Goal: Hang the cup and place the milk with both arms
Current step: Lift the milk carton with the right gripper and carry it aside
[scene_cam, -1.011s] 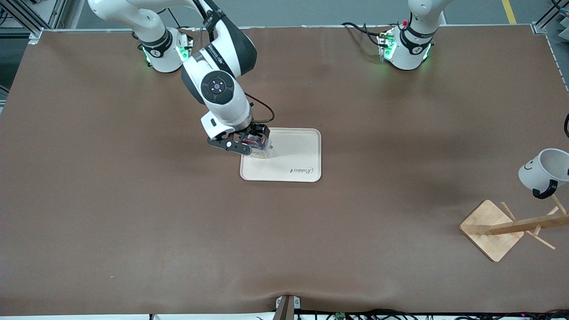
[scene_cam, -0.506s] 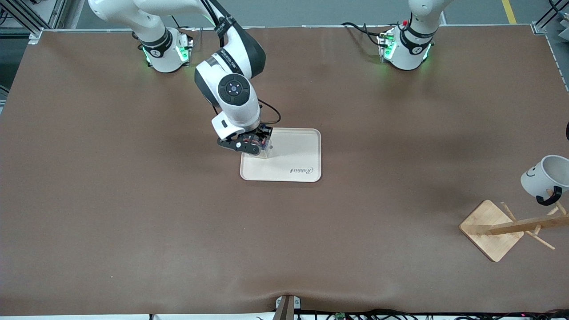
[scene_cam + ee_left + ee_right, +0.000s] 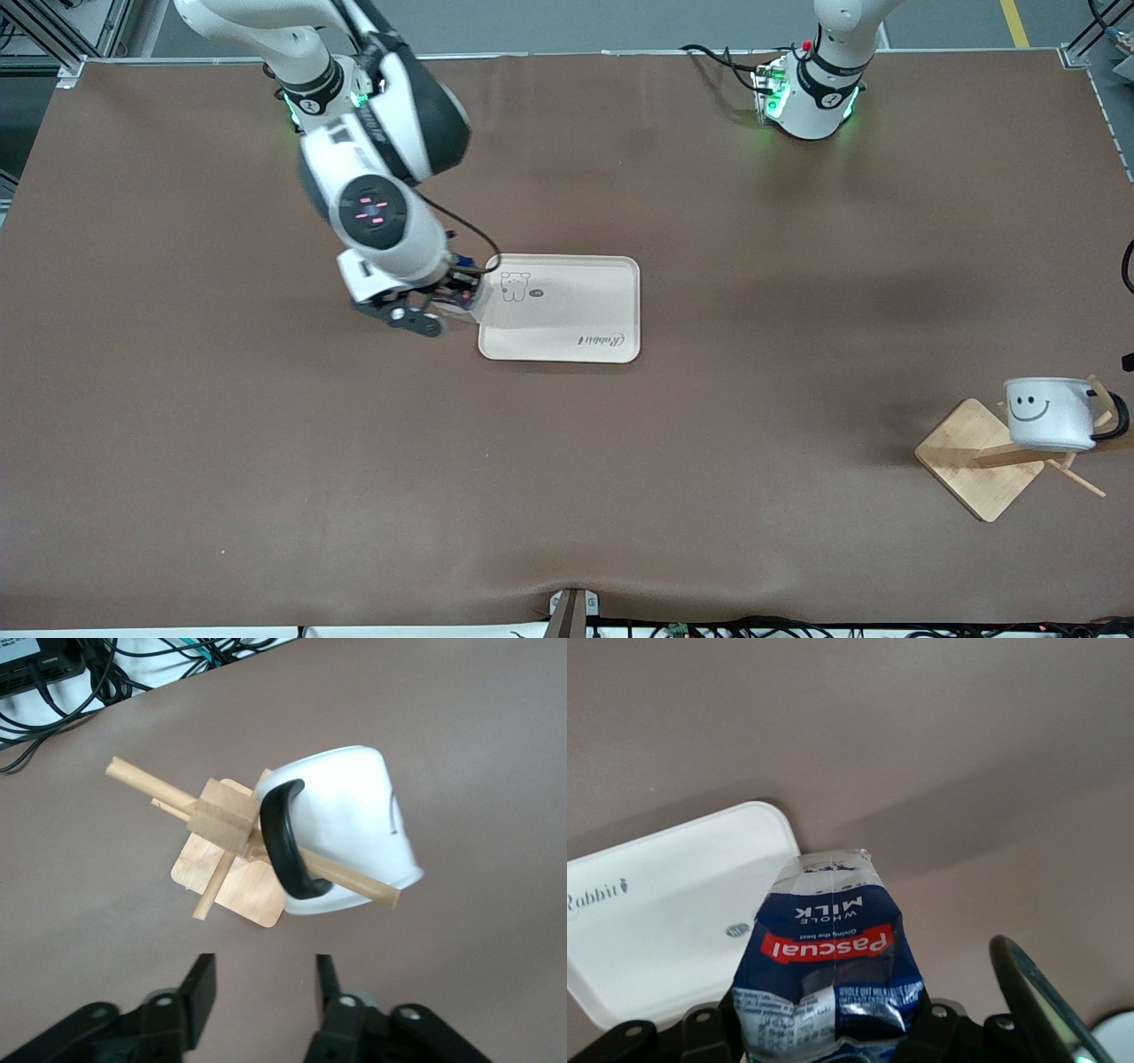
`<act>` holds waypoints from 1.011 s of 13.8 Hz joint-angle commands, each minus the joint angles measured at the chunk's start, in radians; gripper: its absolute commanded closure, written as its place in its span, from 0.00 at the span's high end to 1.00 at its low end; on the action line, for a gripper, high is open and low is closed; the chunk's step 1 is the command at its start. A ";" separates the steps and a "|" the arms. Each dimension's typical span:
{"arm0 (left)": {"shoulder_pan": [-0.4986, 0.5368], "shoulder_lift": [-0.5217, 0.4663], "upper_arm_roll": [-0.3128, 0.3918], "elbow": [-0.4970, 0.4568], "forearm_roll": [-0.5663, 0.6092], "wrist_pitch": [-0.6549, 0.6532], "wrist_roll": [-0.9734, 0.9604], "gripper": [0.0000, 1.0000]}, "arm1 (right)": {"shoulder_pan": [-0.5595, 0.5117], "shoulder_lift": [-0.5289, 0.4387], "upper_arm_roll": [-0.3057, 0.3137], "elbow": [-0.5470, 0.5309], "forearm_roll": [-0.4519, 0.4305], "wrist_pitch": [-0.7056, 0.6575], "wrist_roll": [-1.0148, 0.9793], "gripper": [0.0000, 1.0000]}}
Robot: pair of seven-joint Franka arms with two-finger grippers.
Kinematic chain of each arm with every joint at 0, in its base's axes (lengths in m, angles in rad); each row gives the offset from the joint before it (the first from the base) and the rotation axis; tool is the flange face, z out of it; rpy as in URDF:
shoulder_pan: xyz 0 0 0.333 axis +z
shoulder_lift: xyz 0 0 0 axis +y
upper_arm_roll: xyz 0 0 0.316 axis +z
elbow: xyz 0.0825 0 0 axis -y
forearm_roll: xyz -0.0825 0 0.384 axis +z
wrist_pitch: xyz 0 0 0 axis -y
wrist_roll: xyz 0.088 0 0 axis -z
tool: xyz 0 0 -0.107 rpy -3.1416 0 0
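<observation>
Wooden rack (image 3: 979, 456) holds cup (image 3: 1050, 413); right gripper (image 3: 443, 306) seemingly grips milk (image 3: 828, 961).

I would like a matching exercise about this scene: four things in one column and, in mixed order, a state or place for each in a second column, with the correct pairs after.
Things:
1. cup
2. milk
3. tray
4. left end effector

States or places:
A. open, holding nothing, over the rack
B. hangs by its handle on a wooden peg
C. lies flat on the table
D. gripped by the right end effector

Pairs: 1-B, 2-D, 3-C, 4-A
</observation>
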 commanded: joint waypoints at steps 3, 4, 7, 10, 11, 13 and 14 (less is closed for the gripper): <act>-0.019 -0.064 -0.009 -0.002 -0.011 -0.110 -0.154 1.00 | -0.271 -0.073 0.011 -0.010 0.031 -0.114 -0.309 0.00; -0.021 -0.081 -0.011 -0.002 -0.009 -0.140 -0.176 1.00 | -0.318 -0.078 0.011 -0.030 -0.001 -0.118 -0.411 0.00; -0.034 -0.124 -0.018 -0.010 0.008 -0.209 -0.249 1.00 | -0.483 -0.071 0.011 -0.084 -0.080 -0.048 -0.617 0.00; -0.071 -0.171 -0.044 -0.010 0.052 -0.275 -0.370 1.00 | -0.556 -0.070 0.011 -0.190 -0.193 0.120 -0.725 0.00; -0.080 -0.182 -0.058 -0.010 0.063 -0.295 -0.410 1.00 | -0.587 -0.069 0.013 -0.216 -0.195 0.170 -0.751 0.00; -0.082 -0.199 -0.096 -0.008 0.086 -0.310 -0.490 1.00 | -0.627 -0.066 0.011 -0.256 -0.197 0.239 -0.814 0.00; -0.082 -0.202 -0.122 -0.006 0.098 -0.312 -0.507 1.00 | -0.647 -0.066 0.011 -0.280 -0.197 0.277 -0.834 0.00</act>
